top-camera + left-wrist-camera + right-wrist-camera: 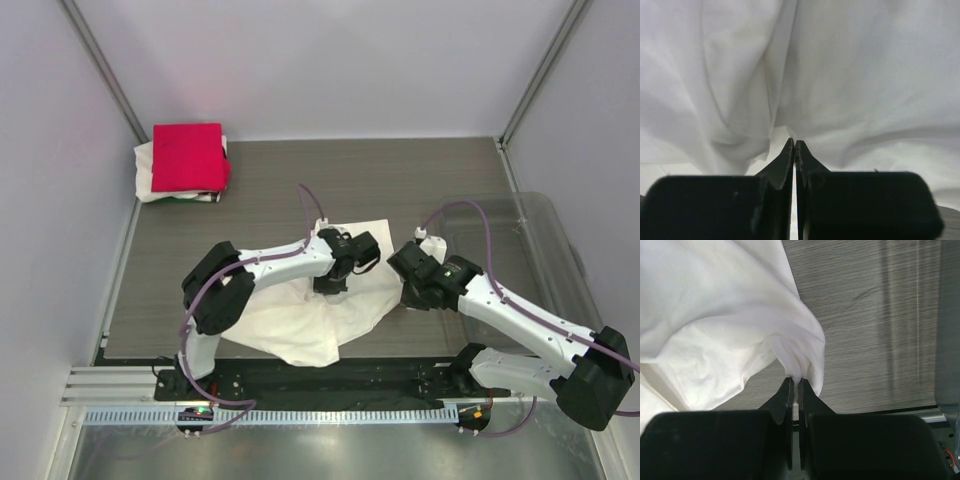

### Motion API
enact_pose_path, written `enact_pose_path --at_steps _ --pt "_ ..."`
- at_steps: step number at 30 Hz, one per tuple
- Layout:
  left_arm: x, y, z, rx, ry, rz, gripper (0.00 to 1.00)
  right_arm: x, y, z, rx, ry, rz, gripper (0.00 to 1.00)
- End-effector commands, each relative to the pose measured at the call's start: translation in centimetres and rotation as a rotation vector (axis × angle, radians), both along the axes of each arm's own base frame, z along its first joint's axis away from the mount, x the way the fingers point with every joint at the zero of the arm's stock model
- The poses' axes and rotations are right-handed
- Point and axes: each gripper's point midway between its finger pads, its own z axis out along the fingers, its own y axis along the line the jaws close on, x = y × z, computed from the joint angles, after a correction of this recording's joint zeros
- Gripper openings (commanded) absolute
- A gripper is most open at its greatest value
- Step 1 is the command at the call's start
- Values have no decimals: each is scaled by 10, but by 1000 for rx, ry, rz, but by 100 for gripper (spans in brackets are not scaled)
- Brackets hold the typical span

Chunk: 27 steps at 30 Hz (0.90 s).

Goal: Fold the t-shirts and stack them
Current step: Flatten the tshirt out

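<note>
Loose white shirt (300, 325) lies crumpled at mid-table, just in front of the arm bases, its long axis running diagonally from far right to near left. Left gripper (795, 147) is clenched, tips meeting at a fold in the upper middle of the cloth; creases converge on the tips, so it likely has a pinch of fabric. Right gripper (794, 382) is clenched on a bunched bit of the shirt's right edge, with the cloth fanning away from its fingers to the left and bare table (870, 325) to the right. Key relation: both pinches sit on the far-right half of the shirt, fairly near each other, and the bulk of the cloth trails toward the near left, so any spreading or folding pull works against that slack side. The stack sits well apart in the far-left corner, nearer the left arm: crimson shirt (187, 157) folded on top of a second white shirt (147, 185). Count: three shirts (two white, one crimson), one loose, two stacked; one tub (545, 215), at the right.
</note>
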Motion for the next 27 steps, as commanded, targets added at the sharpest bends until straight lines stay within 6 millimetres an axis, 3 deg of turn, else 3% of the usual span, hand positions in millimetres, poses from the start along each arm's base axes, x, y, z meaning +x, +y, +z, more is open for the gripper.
enact_pose_path --at_steps 1,5,6,7,8,11,12,13,14,15,16,17,18,19,20,23,24,25,27 --pt "7 9 54 -30 -102 22 0 6 4 15 37 -49 2 1" --pt "7 30 114 -66 -201 42 0 13 5 36 44 -88 2 1" --pt "12 36 143 -100 -265 56 0 19 10 52 64 -120 1 1" --pt "8 50 158 -85 -284 64 0 20 8 60 58 -129 4 1" --pt "8 57 174 -90 -314 74 0 27 11 81 78 -173 4 1" --pt "7 89 243 -145 -447 119 0 32 15 119 110 -236 38 1" --pt "7 97 271 -191 -499 136 0 37 18 148 153 -298 51 1" --pt "2 116 293 -195 -546 154 0 38 20 163 171 -325 64 1" --pt "0 127 309 -208 -581 163 0 41 22 195 204 -393 96 1" --pt "-2 137 324 -219 -610 169 0 41 22 212 223 -426 109 1" --pt "-8 156 356 -269 -675 193 0 41 21 227 231 -454 122 1" --pt "-11 166 370 -286 -703 196 0 41 20 242 239 -484 136 1" --pt "-15 177 385 -299 -733 189 0 41 17 273 262 -552 152 1" --pt "-20 188 407 -361 -782 200 0 39 13 285 259 -573 161 1" --pt "-26 202 422 -402 -823 211 0 36 11 311 290 -630 168 1" --pt "-34 217 453 -477 -912 156 0 27 4 343 305 -713 224 1" --pt "-43 232 465 -530 -952 144 0 22 0 359 325 -758 235 1" --pt "-43 231 478 -562 -995 119 0 16 -2 370 340 -796 271 1" --pt "-55 244 491 -626 -1041 85 0 6 -8 390 370 -864 294 1"
